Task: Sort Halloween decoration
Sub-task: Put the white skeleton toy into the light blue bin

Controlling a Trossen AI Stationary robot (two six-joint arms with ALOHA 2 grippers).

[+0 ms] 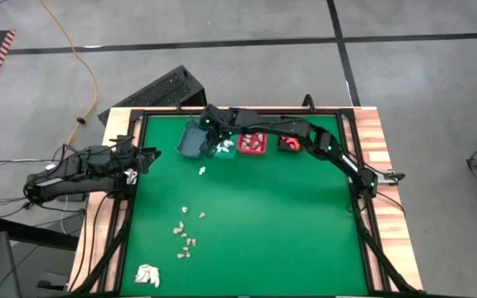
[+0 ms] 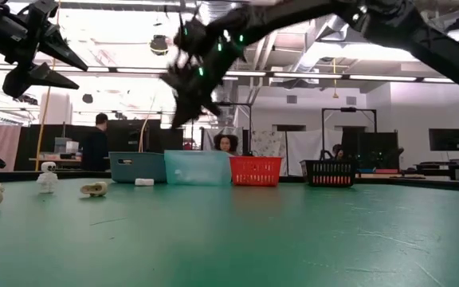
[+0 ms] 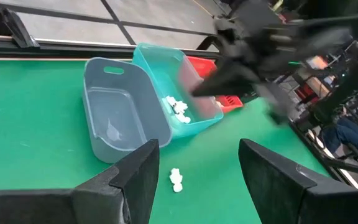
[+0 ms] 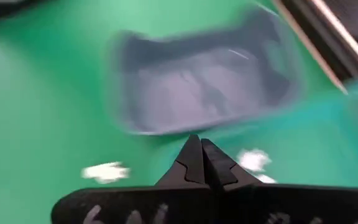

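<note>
The right gripper [image 1: 208,122] is shut tight with nothing in it, up over the grey bin [image 1: 191,141]. It should open wide first (the left gripper [image 3: 197,180] waits open), then go down to the single white piece [image 1: 185,240] lying just outside the bins on the green mat [image 1: 288,223].

One camera looks straight down on the table [image 1: 247,215], one level across it, and both wrist cameras closely share the grey bin [image 3: 120,118].

Grey bin [image 3: 120,118] touching teal bin [image 3: 179,87] with white pieces [image 3: 178,107]; one white piece [image 3: 176,180] outside.
</note>
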